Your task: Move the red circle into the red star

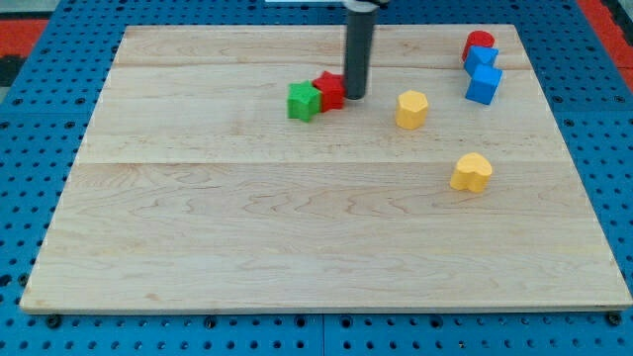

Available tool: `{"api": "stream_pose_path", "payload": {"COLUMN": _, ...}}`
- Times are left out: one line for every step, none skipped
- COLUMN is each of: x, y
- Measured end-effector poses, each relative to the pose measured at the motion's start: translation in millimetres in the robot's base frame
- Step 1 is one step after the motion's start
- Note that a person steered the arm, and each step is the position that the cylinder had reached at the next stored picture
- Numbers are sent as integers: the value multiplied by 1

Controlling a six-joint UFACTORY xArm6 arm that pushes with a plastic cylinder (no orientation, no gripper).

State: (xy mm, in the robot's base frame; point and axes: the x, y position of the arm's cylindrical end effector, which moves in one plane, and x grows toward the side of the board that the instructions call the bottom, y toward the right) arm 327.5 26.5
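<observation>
The red circle (479,43) sits at the view's top right, touching the upper of two blue blocks (481,58). The red star (328,90) lies near the top centre, touching a green block (304,101) on its left. My tip (354,96) stands right against the red star's right side, far to the left of the red circle. The dark rod rises from the tip out of the view's top.
A second blue block (484,84) lies just below the first. A yellow block (411,109) sits right of my tip, and a yellow heart-like block (472,172) lies lower right. The wooden board (198,247) rests on a blue pegboard.
</observation>
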Motion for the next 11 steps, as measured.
{"api": "stream_pose_path", "payload": {"x": -15, "y": -28}}
{"api": "stream_pose_path", "payload": {"x": -85, "y": 44}}
{"api": "stream_pose_path", "payload": {"x": -134, "y": 94}}
{"api": "stream_pose_path", "payload": {"x": -136, "y": 156}}
{"api": "stream_pose_path", "payload": {"x": -134, "y": 251}}
{"api": "stream_pose_path", "payload": {"x": -111, "y": 291}}
{"api": "stream_pose_path", "payload": {"x": -97, "y": 211}}
{"api": "stream_pose_path", "payload": {"x": -97, "y": 107}}
{"api": "stream_pose_path", "payload": {"x": -100, "y": 92}}
{"api": "stream_pose_path", "payload": {"x": -69, "y": 102}}
{"api": "stream_pose_path", "payload": {"x": -44, "y": 53}}
